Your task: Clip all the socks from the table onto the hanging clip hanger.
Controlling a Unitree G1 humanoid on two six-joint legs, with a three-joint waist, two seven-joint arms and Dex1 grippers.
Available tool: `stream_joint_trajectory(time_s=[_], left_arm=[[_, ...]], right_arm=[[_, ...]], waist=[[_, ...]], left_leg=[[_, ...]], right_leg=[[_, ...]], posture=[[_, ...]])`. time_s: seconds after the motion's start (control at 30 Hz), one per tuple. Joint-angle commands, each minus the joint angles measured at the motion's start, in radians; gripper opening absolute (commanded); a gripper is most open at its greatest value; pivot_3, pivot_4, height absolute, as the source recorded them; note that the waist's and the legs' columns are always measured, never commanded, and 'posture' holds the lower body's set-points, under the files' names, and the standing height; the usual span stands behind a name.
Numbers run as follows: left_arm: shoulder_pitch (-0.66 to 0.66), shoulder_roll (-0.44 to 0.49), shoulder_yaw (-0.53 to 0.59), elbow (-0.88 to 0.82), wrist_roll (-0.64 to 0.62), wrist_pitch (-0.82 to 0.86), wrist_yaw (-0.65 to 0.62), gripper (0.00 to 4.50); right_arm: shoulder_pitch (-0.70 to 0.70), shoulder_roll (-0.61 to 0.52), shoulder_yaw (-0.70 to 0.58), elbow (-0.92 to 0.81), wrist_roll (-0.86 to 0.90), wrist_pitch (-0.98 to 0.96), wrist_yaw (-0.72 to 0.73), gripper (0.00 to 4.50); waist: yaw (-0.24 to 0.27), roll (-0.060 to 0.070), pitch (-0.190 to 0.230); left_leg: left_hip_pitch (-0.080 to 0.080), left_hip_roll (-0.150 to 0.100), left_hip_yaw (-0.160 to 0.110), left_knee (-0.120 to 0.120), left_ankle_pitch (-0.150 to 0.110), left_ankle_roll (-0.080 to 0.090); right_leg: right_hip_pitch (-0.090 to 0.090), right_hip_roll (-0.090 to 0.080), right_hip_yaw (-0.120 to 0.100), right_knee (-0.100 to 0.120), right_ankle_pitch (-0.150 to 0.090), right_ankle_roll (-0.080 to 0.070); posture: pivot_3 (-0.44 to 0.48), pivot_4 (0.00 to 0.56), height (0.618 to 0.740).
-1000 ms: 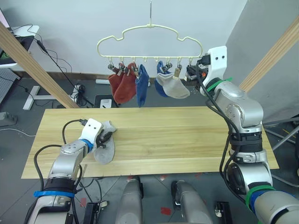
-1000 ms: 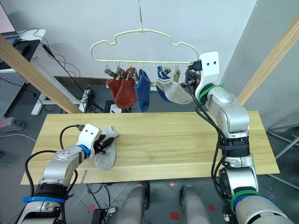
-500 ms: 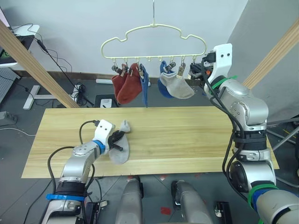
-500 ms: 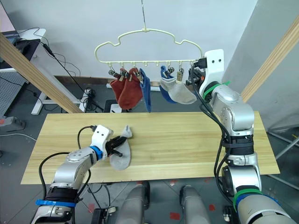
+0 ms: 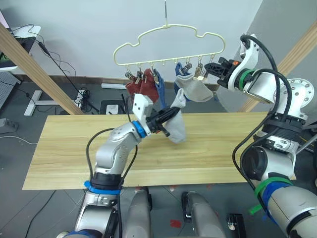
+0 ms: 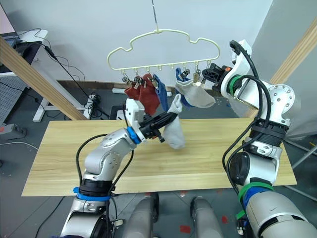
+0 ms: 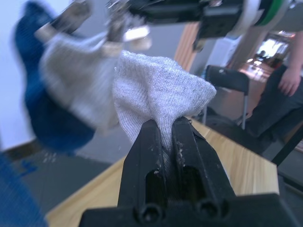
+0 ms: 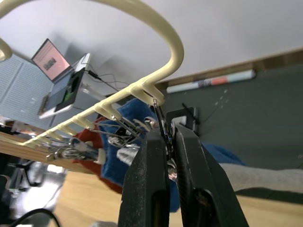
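The pale yellow clip hanger [image 5: 167, 26] hangs above the far edge of the table [image 5: 223, 144]. Two rust red socks [image 5: 141, 87], two blue socks [image 5: 159, 92] and a light grey sock [image 5: 199, 92] hang from its clips. My left gripper [image 5: 166, 116] is raised over the table, shut on a second light grey sock [image 5: 176, 125], which dangles just below the hanging ones. The left wrist view shows that sock [image 7: 161, 92] pinched between the fingers. My right gripper [image 5: 210, 68] is at the hanger's right end, shut on the end clip [image 8: 159, 111].
Slanted wooden beams [image 5: 34, 64] stand at the far left and far right [image 5: 292, 54]. Cables and a desk leg lie on the floor behind the table. A seated person [image 7: 284, 90] and a chair [image 7: 227, 82] appear in the left wrist view.
My left gripper has lifted the grey sock off the table and carried it up and to the right, close under the hanger. The right gripper stays at the hanger's right end.
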Motion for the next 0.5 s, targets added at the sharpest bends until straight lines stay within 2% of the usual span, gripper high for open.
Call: stream_joint_trajectory(time_s=[0.03, 0.5], left_arm=[[-0.030, -0.014, -0.030, 0.038, 0.033, -0.056, -0.011, 0.01], [-0.165, -0.056, -0.059, 0.246, 0.123, -0.184, -0.032, 0.01]], right_arm=[[-0.031, 0.008, -0.072, -0.031, 0.019, 0.062, -0.063, 0.00], [-0.056, 0.064, -0.155, -0.103, 0.019, 0.170, -0.125, 0.00]], waist=[[-0.003, 0.000, 0.000], [-0.021, 0.000, 0.000]], left_leg=[[0.000, 0.000, 0.000, 0.000, 0.000, 0.000], [-0.001, -0.001, 0.000, 0.000, 0.000, 0.000]], right_leg=[[0.000, 0.000, 0.000, 0.000, 0.000, 0.000], [-0.001, 0.000, 0.000, 0.000, 0.000, 0.000]], posture=[[-0.085, 0.320, 0.740], [-0.106, 0.323, 0.740]])
